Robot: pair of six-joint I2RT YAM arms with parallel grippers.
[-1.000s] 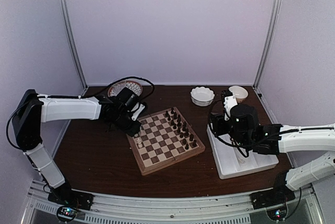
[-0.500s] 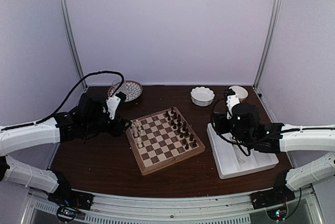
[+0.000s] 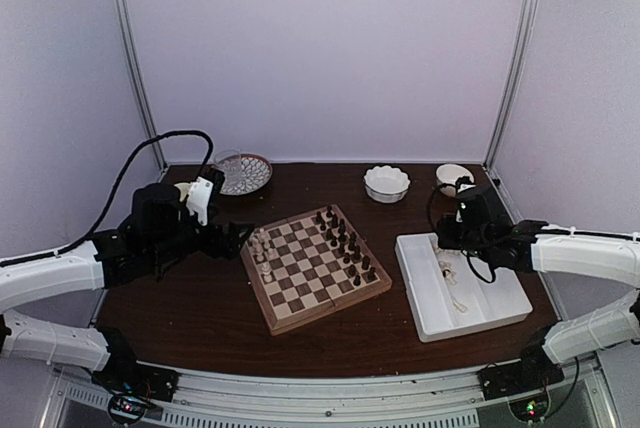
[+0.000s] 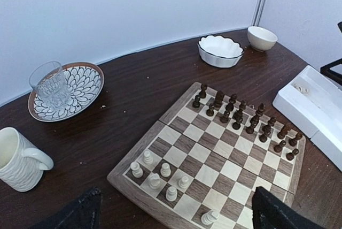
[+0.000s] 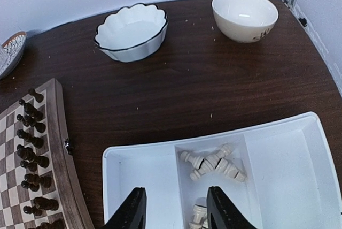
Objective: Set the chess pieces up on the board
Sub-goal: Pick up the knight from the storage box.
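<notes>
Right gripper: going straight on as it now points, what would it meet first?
Probably the chess pieces in the white tray's middle compartment, just beyond the right gripper; depth is unclear.

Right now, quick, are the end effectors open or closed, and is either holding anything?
Left end effector: open, holding nothing.
Right end effector: fingers apart above the white tray, holding nothing.

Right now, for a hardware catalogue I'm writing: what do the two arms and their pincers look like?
The left arm and right arm share white tubular links with black joints and wrists. A black cable arches above the left arm. The left pincer and right pincer each have two black fingers.
</notes>
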